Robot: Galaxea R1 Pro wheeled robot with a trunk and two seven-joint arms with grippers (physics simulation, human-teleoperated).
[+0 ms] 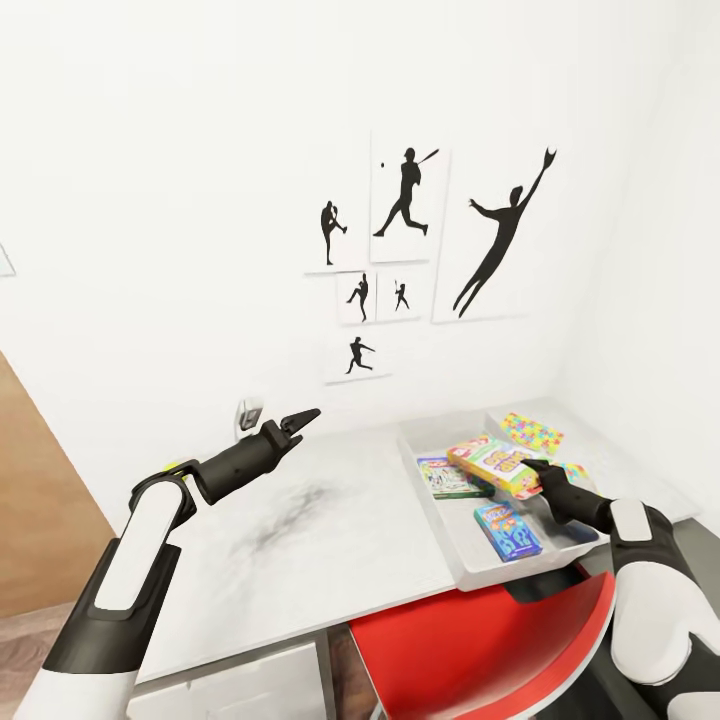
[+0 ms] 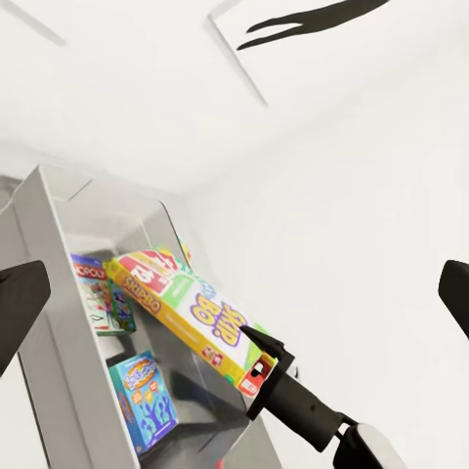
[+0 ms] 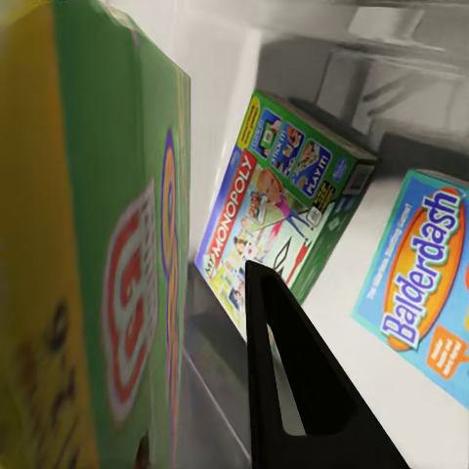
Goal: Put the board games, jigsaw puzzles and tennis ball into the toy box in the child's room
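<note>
Skip-Bo game going into the toy box (image 1: 470, 560) on the worktop (image 1: 330, 530)

The right pincer (image 1: 533, 466) seems closed on the Skip-Bo box (image 1: 495, 465), tilted over the Monopoly box (image 1: 447, 478); better to lower it flat before release. The left pincer (image 1: 305, 418) hovers open, empty.

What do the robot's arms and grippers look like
Both arms are smooth white shells with black joints and black forearm sections. The left arm has a small yellow-green mark near its elbow. Each arm narrows into a matte black wrist. The left gripper and right gripper are all black, with slim fingers tapering to points. No loose cables or lettering are visible.
</note>
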